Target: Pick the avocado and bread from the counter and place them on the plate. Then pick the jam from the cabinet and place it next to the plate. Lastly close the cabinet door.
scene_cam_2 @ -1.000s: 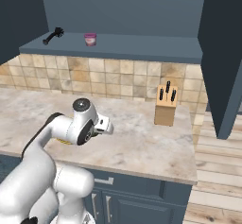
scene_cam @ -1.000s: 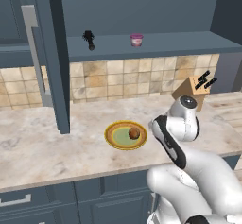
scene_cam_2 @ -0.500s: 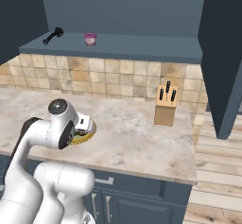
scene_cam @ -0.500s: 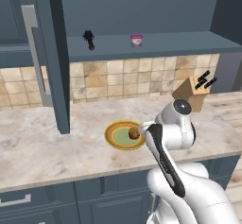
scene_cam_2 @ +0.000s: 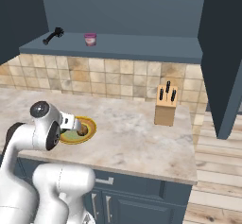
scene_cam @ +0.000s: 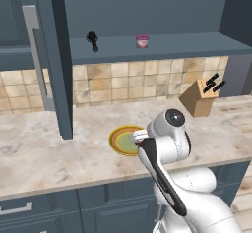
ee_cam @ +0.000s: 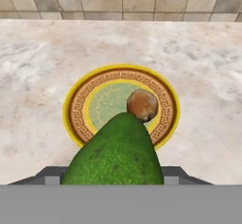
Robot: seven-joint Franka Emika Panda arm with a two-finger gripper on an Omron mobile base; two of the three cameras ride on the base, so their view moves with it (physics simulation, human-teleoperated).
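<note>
1. From the left base camera, I am looking at the white arm bending forward over the beige counter [scene_cam: 44, 148]. Its elbow and forearm are covering the right half of the plate [scene_cam: 123, 141], so I am seeing just a yellow-rimmed crescent with a pale green centre. The avocado and the bread are hiding behind the arm here. Above, the cabinet [scene_cam: 162, 45] is standing open, with the cabinet door [scene_cam: 53, 60] swung out toward me; its grey bar handle [scene_cam: 35, 55] is running down its left side. On the shelf the pink jam [scene_cam: 142, 42] is sitting well apart from a slim black utensil [scene_cam: 92, 41]. A knife block [scene_cam: 199, 97] is leaning on the counter at the right.

2. From the right base camera, I am seeing the arm's round joint blocking the left part of the plate [scene_cam_2: 90, 128]. The brown bread [scene_cam_2: 83, 131] is peeking out on the plate, just beside the wrist. The jam [scene_cam_2: 90, 39] is sitting on the shelf; the knife block [scene_cam_2: 166, 106] is standing far right.

3. From the hand camera, I am looking down at the whole plate [ee_cam: 75, 112]. The bread [ee_cam: 142, 104] is resting on its inner right side. The gripper [ee_cam: 113, 178] is clamping the avocado [ee_cam: 116, 154], which is bulging up green in front and covering the plate's near rim. The fingers are mostly hidden behind the fruit, with just grey edges showing either side.
</note>
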